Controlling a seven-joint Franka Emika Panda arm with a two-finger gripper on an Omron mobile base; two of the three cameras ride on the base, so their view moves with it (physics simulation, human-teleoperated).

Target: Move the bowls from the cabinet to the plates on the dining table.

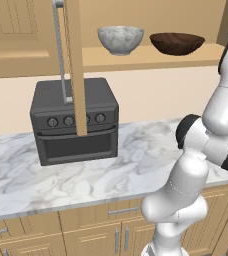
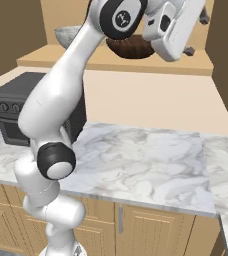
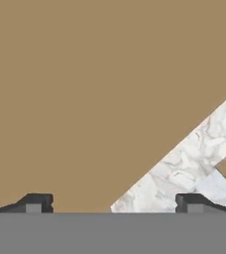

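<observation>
The cabinet (image 1: 151, 57) stands open, its door (image 1: 76, 65) swung out edge-on with a silver bar handle (image 1: 61, 50). On its shelf sit two bowls: a grey-white marbled one (image 1: 120, 40) on the left and a dark wooden one (image 1: 177, 43) on the right. In the right base view the wooden bowl (image 2: 131, 49) is partly hidden behind my hand, and the marbled bowl (image 2: 66, 35) peeks out behind the arm. My gripper (image 2: 196, 34) hangs open just right of the wooden bowl, at shelf height. Its fingertips (image 3: 35, 203) stand wide apart with nothing between them. The plates and dining table are out of view.
A black oven (image 1: 75, 122) sits on the marble counter (image 1: 136, 170) under the cabinet, below the open door. Drawer cabinets (image 1: 111, 225) run beneath the counter. A tan side wall (image 2: 226, 65) closes the corner on the right.
</observation>
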